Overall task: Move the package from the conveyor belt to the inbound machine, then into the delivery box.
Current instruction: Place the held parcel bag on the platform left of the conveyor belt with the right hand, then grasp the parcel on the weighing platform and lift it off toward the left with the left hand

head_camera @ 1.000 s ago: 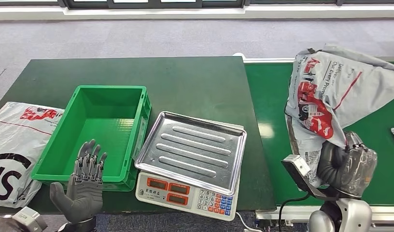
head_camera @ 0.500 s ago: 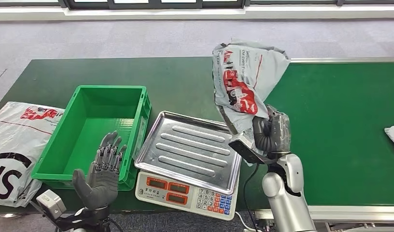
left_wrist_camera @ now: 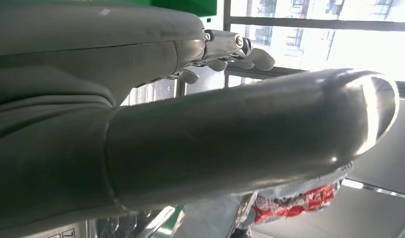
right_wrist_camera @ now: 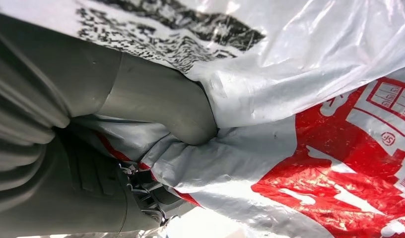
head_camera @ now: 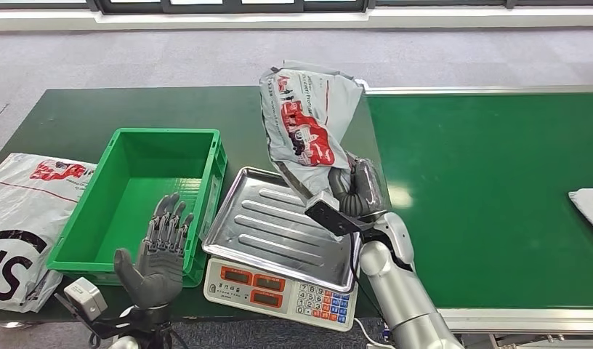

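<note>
My right hand (head_camera: 357, 190) grips a grey plastic mail package (head_camera: 302, 125) with red print by its lower end and holds it upright over the far right part of the scale's steel tray (head_camera: 261, 225). In the right wrist view the thumb (right_wrist_camera: 161, 101) presses into the crumpled package (right_wrist_camera: 309, 144). My left hand (head_camera: 157, 256) is open, fingers spread and pointing up, at the near right corner of the green delivery box (head_camera: 137, 156). The left wrist view shows its fingers (left_wrist_camera: 230, 52) apart and the package (left_wrist_camera: 295, 201) beyond.
The electronic scale (head_camera: 279, 287) with keypad sits at the table's front edge between the box and the green conveyor belt (head_camera: 497, 189). A second grey package (head_camera: 25, 211) lies left of the box. Another pale parcel (head_camera: 590, 207) lies at the belt's right edge.
My right hand has carried the package leftward from the conveyor belt to above the scale tray. My left hand rose and shifted a little to the right near the box.
</note>
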Motion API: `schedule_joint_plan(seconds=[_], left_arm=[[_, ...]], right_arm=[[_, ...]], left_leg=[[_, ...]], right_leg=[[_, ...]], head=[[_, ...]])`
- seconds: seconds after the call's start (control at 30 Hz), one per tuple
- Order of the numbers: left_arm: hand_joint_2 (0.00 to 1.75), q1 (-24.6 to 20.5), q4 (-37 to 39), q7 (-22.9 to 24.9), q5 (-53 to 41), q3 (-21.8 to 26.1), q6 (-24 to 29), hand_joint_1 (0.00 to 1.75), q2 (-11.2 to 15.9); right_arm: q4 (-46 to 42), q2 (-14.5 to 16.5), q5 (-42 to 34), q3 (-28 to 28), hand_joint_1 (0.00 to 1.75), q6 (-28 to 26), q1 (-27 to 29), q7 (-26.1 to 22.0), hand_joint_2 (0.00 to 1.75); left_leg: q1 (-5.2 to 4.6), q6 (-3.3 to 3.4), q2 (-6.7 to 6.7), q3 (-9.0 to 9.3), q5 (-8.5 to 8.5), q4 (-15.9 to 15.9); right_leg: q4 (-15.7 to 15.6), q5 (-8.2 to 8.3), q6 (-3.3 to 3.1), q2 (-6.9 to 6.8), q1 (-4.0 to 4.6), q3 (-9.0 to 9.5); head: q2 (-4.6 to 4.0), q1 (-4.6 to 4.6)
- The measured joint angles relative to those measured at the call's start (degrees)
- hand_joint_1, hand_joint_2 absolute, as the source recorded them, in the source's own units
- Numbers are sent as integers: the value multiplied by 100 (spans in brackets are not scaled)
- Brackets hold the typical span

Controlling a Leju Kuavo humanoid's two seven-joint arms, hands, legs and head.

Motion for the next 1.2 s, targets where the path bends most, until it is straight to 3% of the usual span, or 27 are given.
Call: schedule_joint_plan(seconds=[0.2,0.23,0.33,0.37,0.77,1.2], left_arm=[[0,-43,58,-17,4,0,0,0,11],[0,-48,67,-23,4,0,0,0,14],[0,-51,85,-39,-2,0,-1,0,17],[0,-55,96,-46,-4,0,-4,0,17],[0,-113,186,-72,-15,0,-37,0,21],[0,-194,214,-131,-186,0,64,0,32]], right_arm=[[552,103,-18,152,175,135,-313,-47,175],[642,122,-24,173,148,147,-354,-57,175],[838,166,-24,217,17,135,-430,-64,175],[916,176,-10,237,0,114,-465,-42,175],[1414,200,50,290,0,-144,-579,114,175],[1300,199,-58,290,0,41,-447,43,175]], left_leg=[[0,0,0,0,0,0],[0,0,-1,0,0,0],[0,0,-3,-2,0,0],[0,0,-2,-2,0,0],[0,0,-2,-2,0,1],[0,0,-1,-1,0,1]], right_leg=[[0,0,0,1,0,-1],[0,0,0,1,0,-1],[0,-1,0,-1,1,-2],[0,-1,0,-1,0,-3],[0,0,0,0,0,-4],[0,0,0,1,0,-4]], head=[[0,0],[0,0],[0,0],[0,0],[0,0],[0,0]])
